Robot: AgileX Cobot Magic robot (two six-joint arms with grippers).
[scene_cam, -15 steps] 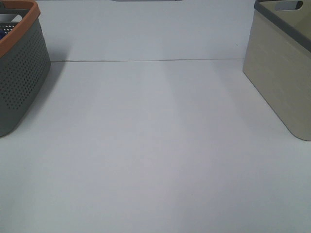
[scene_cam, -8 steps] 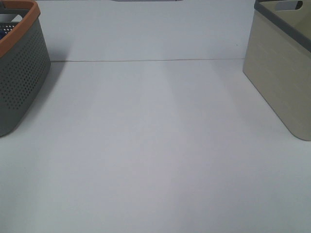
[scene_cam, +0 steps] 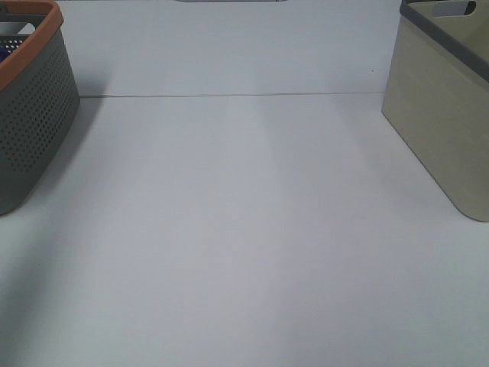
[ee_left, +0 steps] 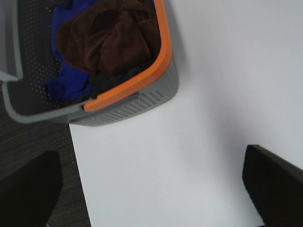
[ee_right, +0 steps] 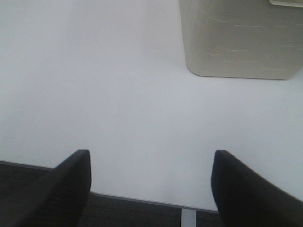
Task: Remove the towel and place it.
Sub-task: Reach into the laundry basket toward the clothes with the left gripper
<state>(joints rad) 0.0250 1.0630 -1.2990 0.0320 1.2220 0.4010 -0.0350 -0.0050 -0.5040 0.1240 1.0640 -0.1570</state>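
Inside the grey basket [ee_left: 164, 54], which stands at the far left of the worktop [scene_cam: 244, 229], the towel [ee_left: 109, 40] lies bunched in a dark reddish-brown heap on top of a blue cloth [ee_left: 66, 87] and a darker cloth [ee_left: 116, 75], lying well below the basket's orange rim. Nothing has been lifted out yet, so by my reading the task is at its very start. The reach into the grey basket, the grip, the lift clear of the rim and the placing are all left to do, and the pictures do not settle where the towel should go. The left fingers [ee_left: 272, 184] stand wide apart and hold nothing. They hang outside the grey basket, off its perforated side wall, one over the worktop and the other past the worktop's edge over the dark floor [ee_left: 38, 142]. The towel is therefore well apart from them, with the orange rim between. Right of the grey basket the worktop shows plain white across the middle. Farther right again, well apart from the grey basket, a beige basket [scene_cam: 439, 115] with a grey rim stands at the opposite side. The right fingers [ee_right: 68, 189] hover on that side over the worktop's front edge, also spread wide and holding nothing, farthest of all from the towel.
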